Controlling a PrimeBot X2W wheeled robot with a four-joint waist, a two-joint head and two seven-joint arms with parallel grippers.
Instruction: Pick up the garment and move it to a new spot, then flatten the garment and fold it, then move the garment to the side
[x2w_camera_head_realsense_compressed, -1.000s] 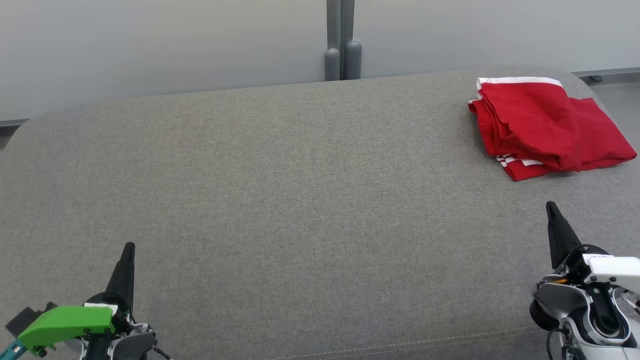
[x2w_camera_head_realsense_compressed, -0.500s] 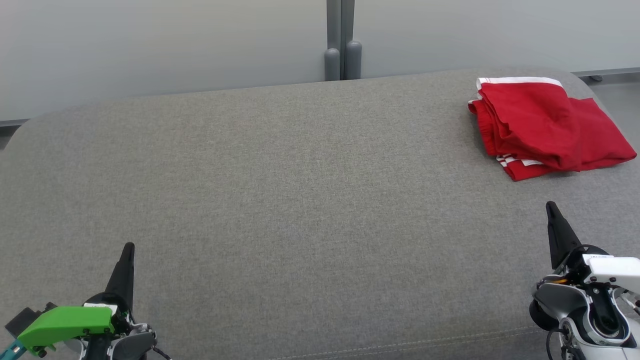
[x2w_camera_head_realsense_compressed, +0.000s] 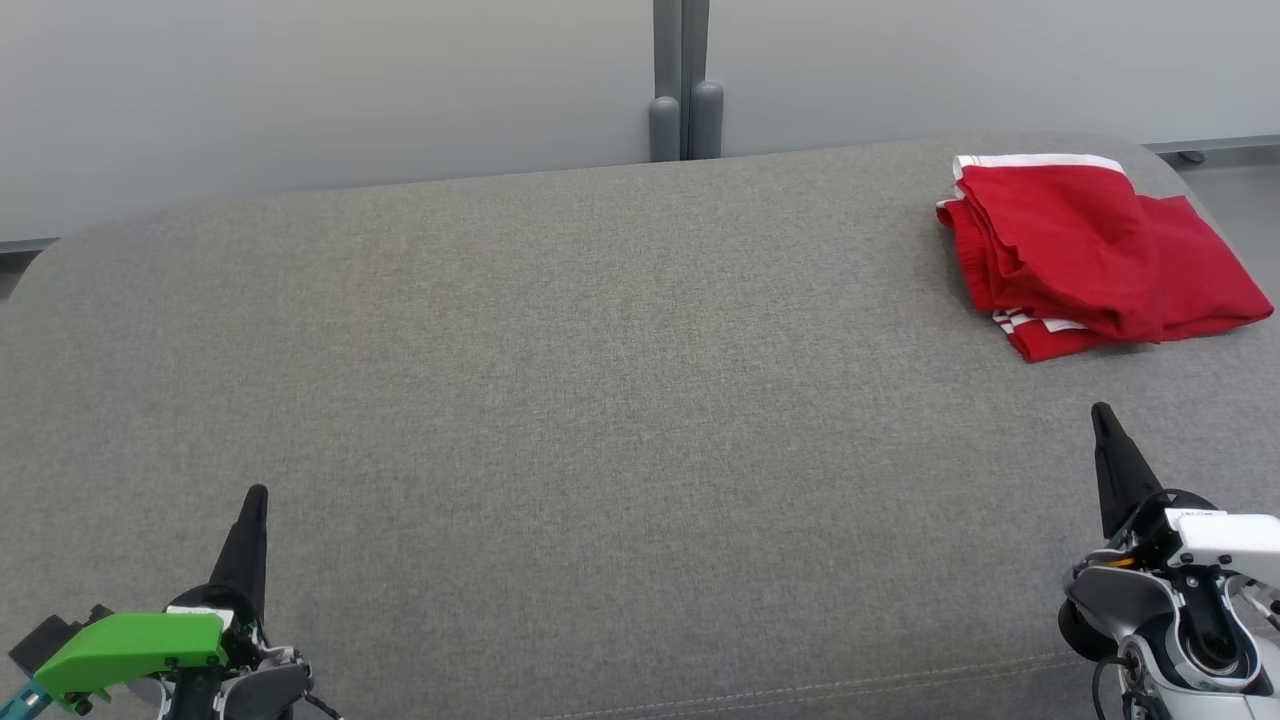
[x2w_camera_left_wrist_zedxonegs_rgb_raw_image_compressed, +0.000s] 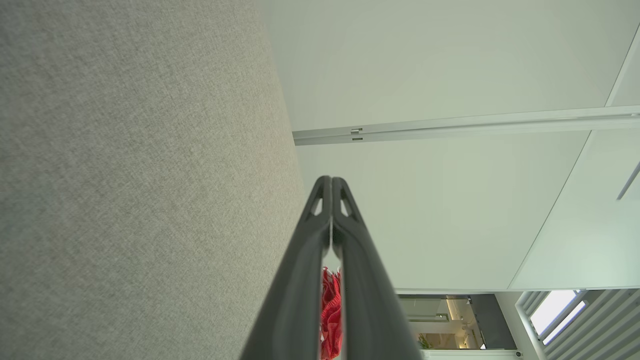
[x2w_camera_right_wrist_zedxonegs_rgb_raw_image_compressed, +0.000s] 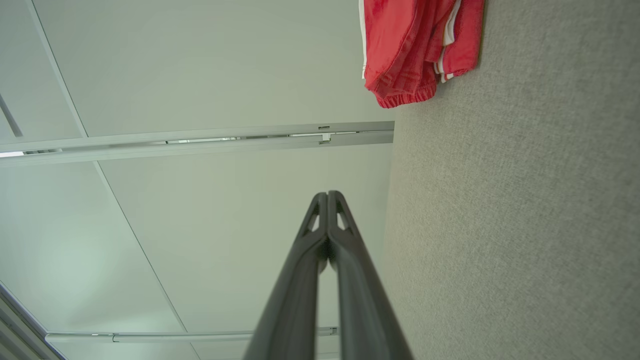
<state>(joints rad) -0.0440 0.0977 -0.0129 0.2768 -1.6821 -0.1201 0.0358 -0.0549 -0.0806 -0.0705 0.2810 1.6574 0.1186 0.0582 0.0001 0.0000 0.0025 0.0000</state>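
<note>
The garment (x2w_camera_head_realsense_compressed: 1095, 250) is red with white stripes and lies folded at the far right of the grey upholstered surface (x2w_camera_head_realsense_compressed: 600, 400). It also shows at the top of the right wrist view as the garment (x2w_camera_right_wrist_zedxonegs_rgb_raw_image_compressed: 410, 45) and as a red sliver, the garment (x2w_camera_left_wrist_zedxonegs_rgb_raw_image_compressed: 331, 315), seen between the left fingers. My left gripper (x2w_camera_head_realsense_compressed: 257, 495) rests at the lower left, shut and empty, far from the garment. My right gripper (x2w_camera_head_realsense_compressed: 1101, 412) stands at the lower right, shut and empty, a short way in front of the garment. Both wrist views show the tips pressed together: left gripper (x2w_camera_left_wrist_zedxonegs_rgb_raw_image_compressed: 331, 179), right gripper (x2w_camera_right_wrist_zedxonegs_rgb_raw_image_compressed: 327, 193).
Pale wall panels (x2w_camera_head_realsense_compressed: 330, 90) rise behind the surface, with a grey post (x2w_camera_head_realsense_compressed: 682, 80) at the middle. The surface's rounded far edge runs below them. A strip of floor (x2w_camera_head_realsense_compressed: 1240, 190) shows at the far right.
</note>
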